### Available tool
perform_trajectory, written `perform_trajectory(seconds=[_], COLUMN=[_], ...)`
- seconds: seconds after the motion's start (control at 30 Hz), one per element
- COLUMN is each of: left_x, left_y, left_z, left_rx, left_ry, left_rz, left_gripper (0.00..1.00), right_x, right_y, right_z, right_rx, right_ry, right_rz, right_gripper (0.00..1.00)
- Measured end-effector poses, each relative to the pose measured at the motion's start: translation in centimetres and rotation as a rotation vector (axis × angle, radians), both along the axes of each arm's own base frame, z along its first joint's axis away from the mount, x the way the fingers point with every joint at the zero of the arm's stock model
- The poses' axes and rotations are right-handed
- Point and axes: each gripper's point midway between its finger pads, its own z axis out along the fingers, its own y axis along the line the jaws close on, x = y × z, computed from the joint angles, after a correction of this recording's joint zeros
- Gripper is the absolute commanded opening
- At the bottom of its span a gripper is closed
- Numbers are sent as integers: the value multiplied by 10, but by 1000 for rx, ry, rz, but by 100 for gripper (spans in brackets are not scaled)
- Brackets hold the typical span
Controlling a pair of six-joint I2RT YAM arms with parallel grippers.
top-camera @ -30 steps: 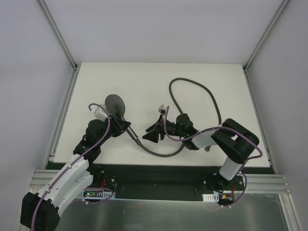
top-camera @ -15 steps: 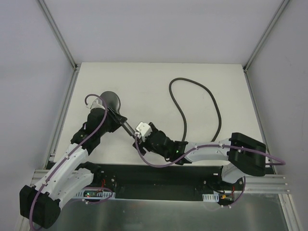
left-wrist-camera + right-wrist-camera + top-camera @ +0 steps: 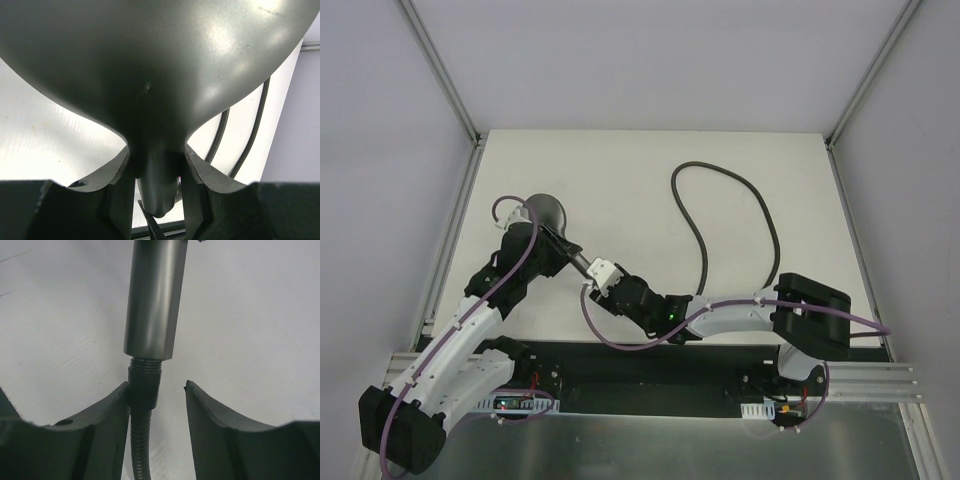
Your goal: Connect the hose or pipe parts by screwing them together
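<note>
Toward the left edge of the tabletop (image 3: 620,170), top view: shower head (image 3: 552,212) held by the left gripper (image 3: 563,250). The right gripper (image 3: 590,265) sits at the handle's end, and the hose (image 3: 704,165) loops over the right half.

Left wrist view: fingers pinched on the head's neck.

Right wrist view: hose fitting (image 3: 145,386) partly threaded, threads still showing. Jaws spread, one finger touching the fitting, the other apart.

Step, judged: tightening. Next: close squarely on the fitting and turn it. Obstructions: none seen, though the hose may twist.
</note>
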Motion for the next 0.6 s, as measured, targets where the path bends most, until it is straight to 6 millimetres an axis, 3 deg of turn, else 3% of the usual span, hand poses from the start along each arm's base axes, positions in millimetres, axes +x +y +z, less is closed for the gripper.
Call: perform_trajectory(seconds=[0.07,0.1,0.13,0.33,0.6], left_x=[1,2,3,2,-6], left_y=[-1,-1,-1,-3,-13], left_z=[3,5,7,11,10], left_rx=[-11,-18,-20,-46,-178], left_ry=[-1,-8,-14,-41,-249], left_rz=[7,10,11,8,-52], left_gripper=[0,0,0,0,0], right_x=[-3,-4,-5,-1,0], right_y=[3,5,6,4,-7], right_z=[1,2,3,3,0], right_rx=[9,18,32,159,372], right_ry=[0,1,4,77,317], right_rz=[9,15,15,74,231], right_gripper=[16,3,1,1,1])
